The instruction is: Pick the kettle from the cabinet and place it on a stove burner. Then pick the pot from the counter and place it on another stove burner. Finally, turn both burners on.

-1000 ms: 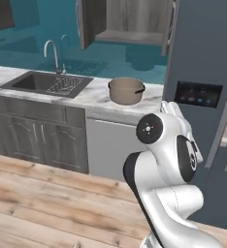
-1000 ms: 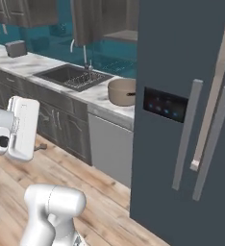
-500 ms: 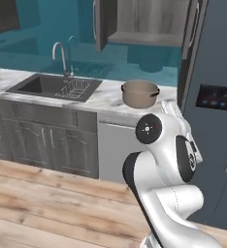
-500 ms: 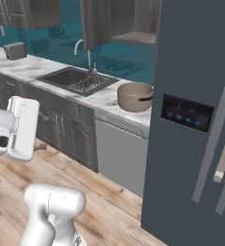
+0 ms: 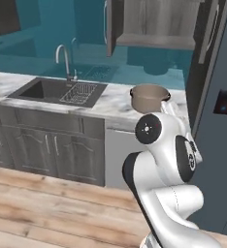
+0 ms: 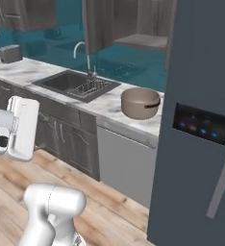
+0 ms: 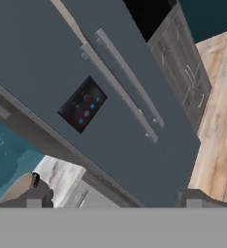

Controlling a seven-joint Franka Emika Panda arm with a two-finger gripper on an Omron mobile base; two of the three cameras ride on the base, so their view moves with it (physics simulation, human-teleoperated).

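The end effector stands wide open with nothing between its tips, which rise far apart at the bottom of the hand view. It is tucked close to the arm and aimed at the fridge, not at anything the task names.

Going left to right: far to the end effector's left lies the sink with its wire rack and tap, set into the marble worktop. Nearer, but well apart from the end effector, the pot stands upright on the worktop, beside the fridge; its edge and one dark handle also show at the lower left of the hand view. Above and beyond the pot hangs the cabinet, door open, with a grey shelf. Whether the kettle is on it cannot be told. To the right the fridge fills the end effector's outlook.

Judging by how things lie, the first step is in hand and barely begun: nothing is held, and the pot is untouched on the worktop. The next move calls for raising and turning the hand up towards the cabinet shelf, finding the kettle, and approaching its wire handle with the tips spread.
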